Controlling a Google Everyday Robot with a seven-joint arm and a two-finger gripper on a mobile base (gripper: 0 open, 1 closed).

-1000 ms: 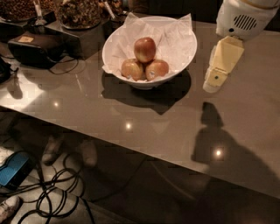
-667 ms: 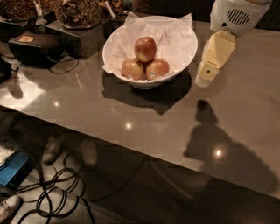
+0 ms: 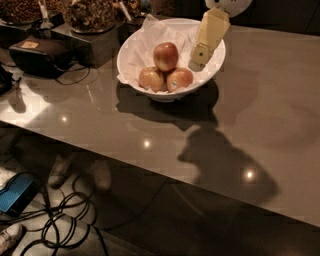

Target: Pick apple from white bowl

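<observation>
The white bowl [image 3: 212, 67], lined with crinkled white paper, stands on the grey table at the upper middle of the camera view. Three apples lie in it. The red apple [image 3: 166, 56] with a yellowish blush sits at the back, on top of the other two. A paler apple [image 3: 151, 79] lies front left and an apple with a small sticker [image 3: 180, 79] lies front right. My cream-coloured gripper [image 3: 200, 53] reaches down from the top over the bowl's right side, its tip just right of the red apple and apart from it.
A black device [image 3: 42, 55] with a cable lies on the table left of the bowl. Containers of snacks [image 3: 90, 14] stand behind it. The table's front edge [image 3: 150, 172] runs diagonally. Cables [image 3: 60, 225] and a blue object [image 3: 15, 192] lie on the floor below.
The gripper has moved left, from beside the bowl's right side to above the bowl's right inside, close to the red apple. The apples and the bowl have not moved.
</observation>
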